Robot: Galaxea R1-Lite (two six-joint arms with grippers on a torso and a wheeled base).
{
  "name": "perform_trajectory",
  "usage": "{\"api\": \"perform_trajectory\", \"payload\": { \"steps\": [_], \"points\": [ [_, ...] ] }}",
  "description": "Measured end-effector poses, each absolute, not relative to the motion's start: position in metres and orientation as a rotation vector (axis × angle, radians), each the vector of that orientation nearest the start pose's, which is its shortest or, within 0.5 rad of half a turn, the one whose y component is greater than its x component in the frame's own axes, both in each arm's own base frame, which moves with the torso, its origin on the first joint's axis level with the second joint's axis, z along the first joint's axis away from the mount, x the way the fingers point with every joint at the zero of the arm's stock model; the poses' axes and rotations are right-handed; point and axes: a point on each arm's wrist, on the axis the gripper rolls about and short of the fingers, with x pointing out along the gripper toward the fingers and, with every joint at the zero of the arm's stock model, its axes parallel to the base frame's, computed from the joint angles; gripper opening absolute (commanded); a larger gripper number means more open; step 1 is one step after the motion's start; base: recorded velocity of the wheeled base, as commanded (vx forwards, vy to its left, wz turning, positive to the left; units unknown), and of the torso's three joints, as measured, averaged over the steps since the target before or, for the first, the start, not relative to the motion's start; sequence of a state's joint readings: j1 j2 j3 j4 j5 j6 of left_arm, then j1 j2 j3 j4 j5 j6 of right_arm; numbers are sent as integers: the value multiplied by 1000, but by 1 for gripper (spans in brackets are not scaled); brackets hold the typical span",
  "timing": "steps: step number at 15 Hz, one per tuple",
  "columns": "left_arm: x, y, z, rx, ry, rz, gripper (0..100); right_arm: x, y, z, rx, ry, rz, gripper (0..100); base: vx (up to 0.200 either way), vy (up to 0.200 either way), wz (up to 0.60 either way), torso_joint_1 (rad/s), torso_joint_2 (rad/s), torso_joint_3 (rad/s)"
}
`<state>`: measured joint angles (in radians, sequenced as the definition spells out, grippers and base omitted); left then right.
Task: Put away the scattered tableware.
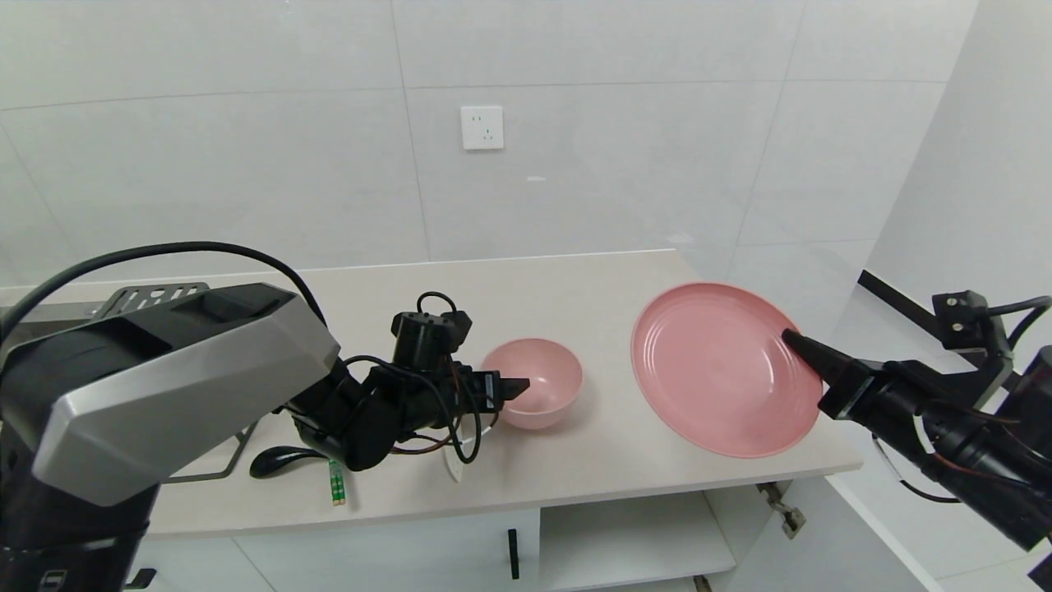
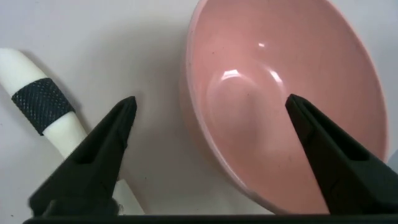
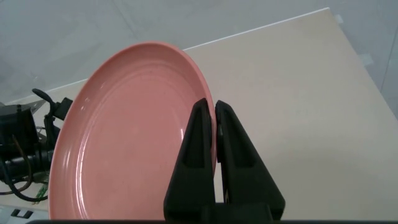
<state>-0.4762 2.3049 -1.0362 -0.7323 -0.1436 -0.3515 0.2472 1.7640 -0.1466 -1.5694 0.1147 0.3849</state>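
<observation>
The left gripper (image 2: 210,102) is straddling the rim of one pink bowl (image 1: 538,382), jaws spread, while the right gripper (image 3: 214,109) is pinching the rim of one tilted pink plate (image 1: 715,366).

Head view high over counter (image 1: 567,288), wrist views close on bowl (image 2: 280,93), plate (image 3: 130,143)
</observation>
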Motion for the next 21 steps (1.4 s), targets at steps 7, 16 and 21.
{"api": "perform_trajectory", "payload": {
  "steps": [7,16,21],
  "points": [
    [357,-187,31,-237,604,-476,0,222,54,113,379,106,333,0,0,0,0,0,0,0],
    [272,-139,90,-250,400,-476,0,217,56,120,299,78,438,0,0,0,0,0,0,0],
    [209,-104,111,-292,354,-480,0,213,56,136,297,16,541,0,0,0,0,0,0,0]
  ]
}}
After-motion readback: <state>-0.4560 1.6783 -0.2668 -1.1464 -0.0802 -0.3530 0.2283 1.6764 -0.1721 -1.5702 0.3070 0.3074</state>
